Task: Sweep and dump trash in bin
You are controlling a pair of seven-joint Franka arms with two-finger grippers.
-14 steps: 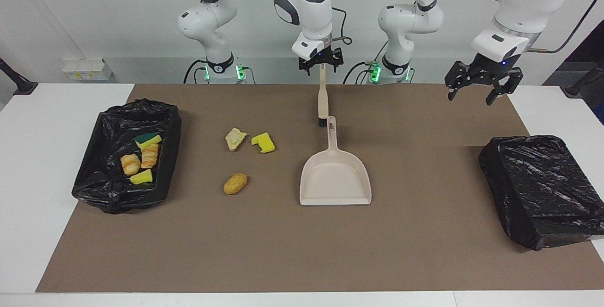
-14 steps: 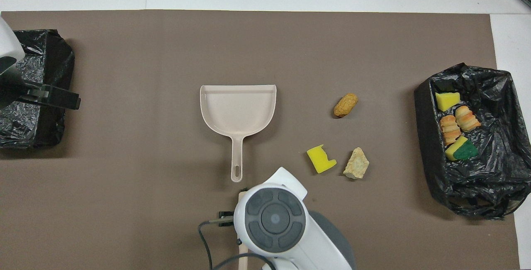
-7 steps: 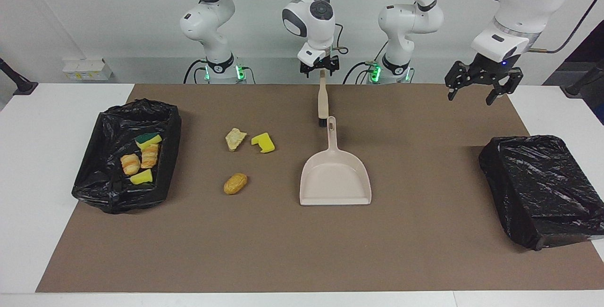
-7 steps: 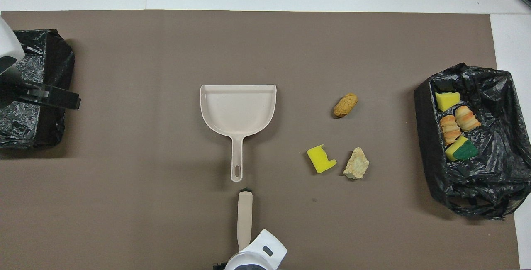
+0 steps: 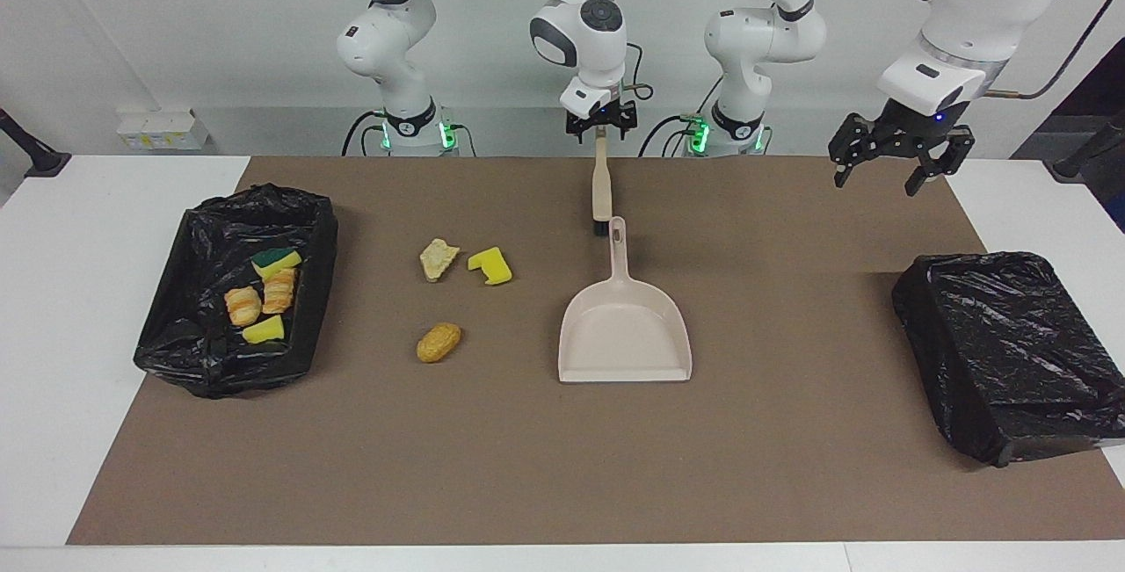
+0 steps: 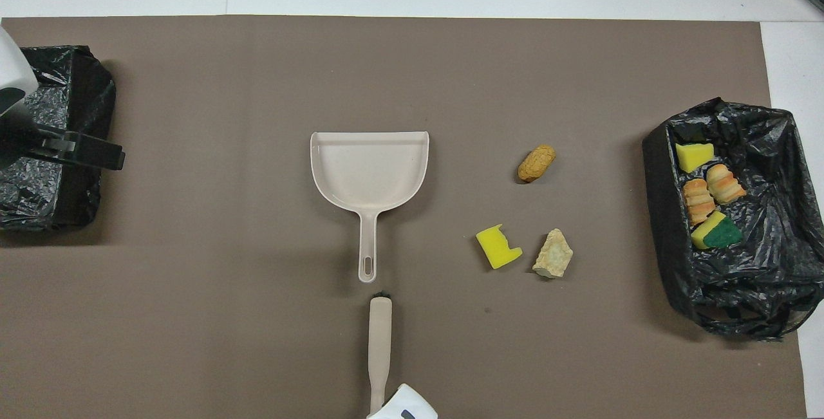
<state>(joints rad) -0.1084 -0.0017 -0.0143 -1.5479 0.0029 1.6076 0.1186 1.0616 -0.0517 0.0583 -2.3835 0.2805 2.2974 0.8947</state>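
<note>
R pincer [image 5: 600, 126] sits over the handle end of the hand brush [image 5: 601, 185], at the robots' edge of the brown mat [image 5: 527, 467]; fingers spread w/ the handle tip between them, can't tell if they touch it. Brush lies flat on the surface, bristle end pointing at the dustpan [image 5: 624, 330] handle, just short of it. Dustpan lies mid-mat, mouth facing away from the robots, nothing in it.

L pincer [image 5: 901, 155] hangs open in the air, holding nothing, over the mat edge at the L arm's end, waiting; black-bagged bin [image 5: 1011, 352] on the surface at that end, nothing seen in it.

Trash: 3 bits loose on the mat, btw dustpan and the other bagged bin [image 5: 202, 343] – yellow sponge piece [image 5: 491, 265] just beside a tan crumbly bit [image 5: 437, 258], and a golden pastry bit [image 5: 438, 343] farther from the robots. 4 more lie inside that bin at the R arm's end: green-topped sponge [image 5: 276, 262], two striped pastries [image 5: 261, 300], yellow wedge [image 5: 264, 330].
</note>
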